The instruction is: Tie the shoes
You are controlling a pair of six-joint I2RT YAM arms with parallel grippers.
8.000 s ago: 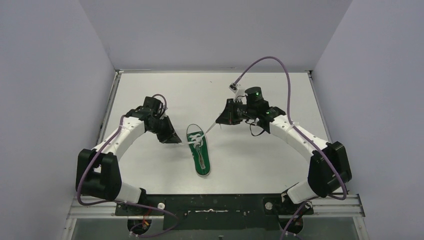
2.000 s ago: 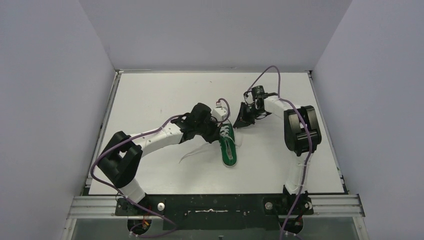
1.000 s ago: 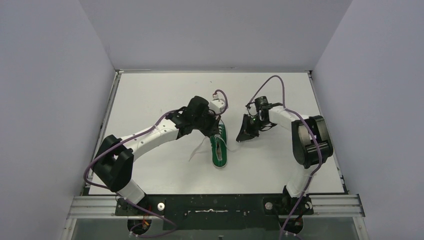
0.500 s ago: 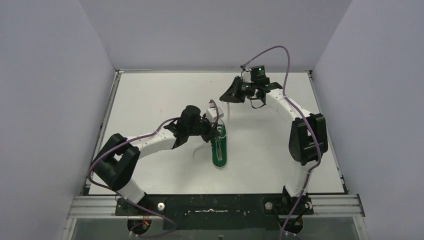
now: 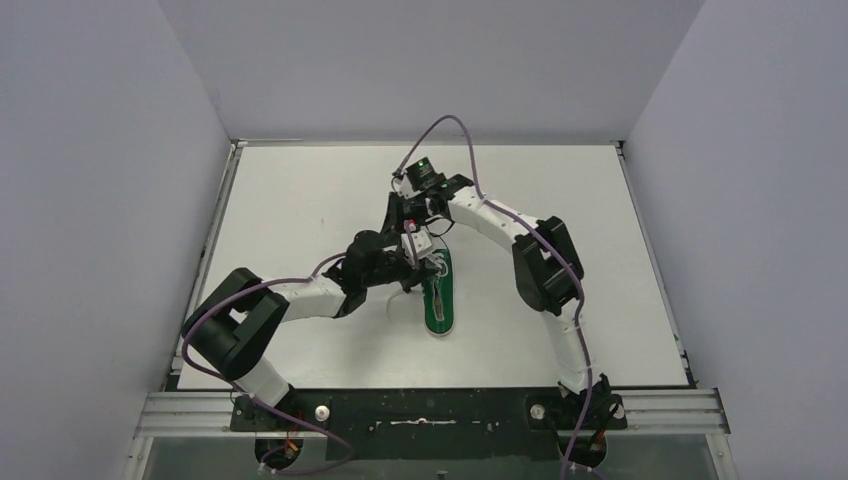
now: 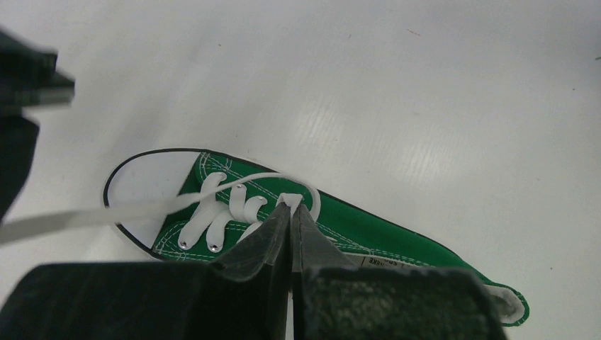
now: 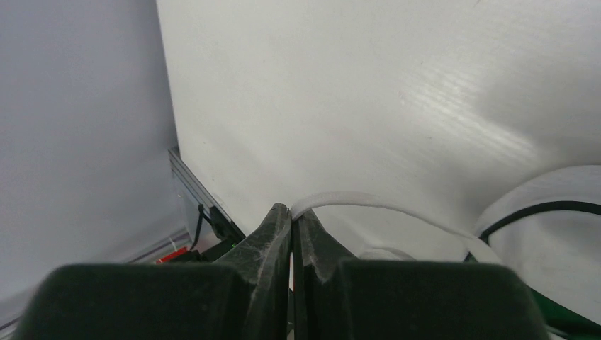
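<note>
The green shoe (image 5: 438,306) lies at the table's middle, toe toward the back. In the left wrist view its white laces (image 6: 228,209) cross the green upper (image 6: 368,230). My left gripper (image 5: 418,268) hangs over the lacing, and its tips (image 6: 290,207) are shut on a small fold of white lace. One lace strand (image 6: 78,216) runs off to the left. My right gripper (image 5: 402,222) is just behind the toe. It (image 7: 292,211) is shut on a lace end (image 7: 368,201) that arcs back toward the white toe cap (image 7: 560,234).
The white table (image 5: 300,200) is walled in by grey panels on the left, back and right. Its left metal edge rail (image 7: 195,195) shows in the right wrist view. The right arm (image 5: 535,255) arches across the table's right half.
The right arm has swung from the back right leftward to just behind the toe, still pinching its lace. The left gripper has moved rightward to the lacing.
</note>
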